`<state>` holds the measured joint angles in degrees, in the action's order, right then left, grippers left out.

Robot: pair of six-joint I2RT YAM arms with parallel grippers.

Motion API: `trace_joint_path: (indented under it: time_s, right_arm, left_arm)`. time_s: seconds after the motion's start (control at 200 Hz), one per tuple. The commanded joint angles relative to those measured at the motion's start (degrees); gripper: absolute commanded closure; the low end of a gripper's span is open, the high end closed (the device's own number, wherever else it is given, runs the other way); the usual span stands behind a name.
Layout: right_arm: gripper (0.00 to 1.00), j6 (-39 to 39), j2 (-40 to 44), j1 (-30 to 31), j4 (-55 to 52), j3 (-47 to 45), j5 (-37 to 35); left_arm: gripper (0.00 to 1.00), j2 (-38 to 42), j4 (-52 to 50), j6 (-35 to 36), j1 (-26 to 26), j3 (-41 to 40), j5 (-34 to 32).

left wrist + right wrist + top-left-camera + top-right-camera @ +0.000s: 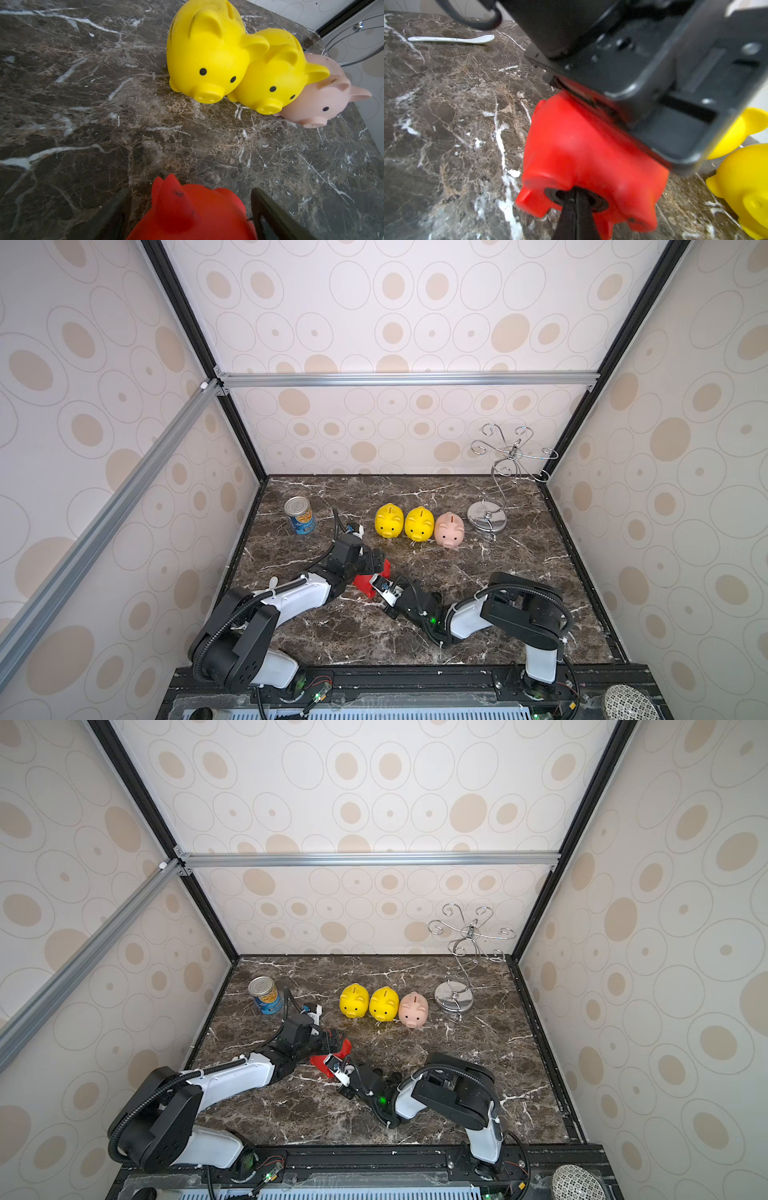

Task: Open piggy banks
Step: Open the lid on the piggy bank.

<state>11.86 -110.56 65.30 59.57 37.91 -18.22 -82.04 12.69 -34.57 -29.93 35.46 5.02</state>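
Observation:
The red piggy bank point(365, 584) point(321, 1063) point(193, 214) point(581, 149) lies tipped over at the front middle of the marble table point(478, 572). My left gripper point(373, 561) point(332, 1040) point(190, 191) is shut on it, one finger along each flank. My right gripper point(376, 581) point(575, 192) is shut, its joined tips at the black round plug point(596, 202) in the red pig's belly; whether they pinch it I cannot tell. Two yellow piggy banks point(389, 520) point(419, 523) point(207, 56) point(276, 79) and a pale pink piggy bank point(449, 529) point(324, 99) stand upright in a row behind.
A blue-labelled tin can point(300, 515) stands at the back left. A chrome wire stand point(486, 519) stands at the back right, beside the pink pig. A white spoon point(452, 39) lies near the left arm. Patterned walls close in three sides.

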Motion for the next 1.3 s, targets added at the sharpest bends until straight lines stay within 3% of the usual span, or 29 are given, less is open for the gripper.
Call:
trace_joint_path:
  time_s: [0.0,0.29,0.515,0.835,1.095,1.295]
  right_arm:
    - [1.0,7.21,-0.79,2.81,6.75,2.13,-1.72]
    - [1.0,16.96,-1.35,5.35,3.96,3.92,-9.58]
    - [1.0,24.37,-2.22,8.89,-4.48,8.23,-16.31]
    - [1.0,28.42,-4.82,9.59,-3.26,10.38,-25.54]
    - [1.0,25.61,-3.74,9.72,-3.42,9.25,-26.28]
    - [1.0,19.86,0.25,11.2,0.2,2.15,-26.9]
  left_arm:
    - [0.11,-3.4,-7.92,0.17,-1.14,-0.67,4.52]
    - [0.11,-3.39,-7.93,0.12,-1.13,-0.5,4.65]
    - [0.11,-3.83,-8.38,0.39,-1.18,-0.3,4.78]
    - [0.11,-4.88,-7.75,0.04,-1.15,-0.69,4.05]
    - [0.11,-5.41,-7.74,-0.05,-1.18,-0.31,3.0]
    - [0.11,-3.66,-9.86,-1.65,-1.09,0.74,-3.15]
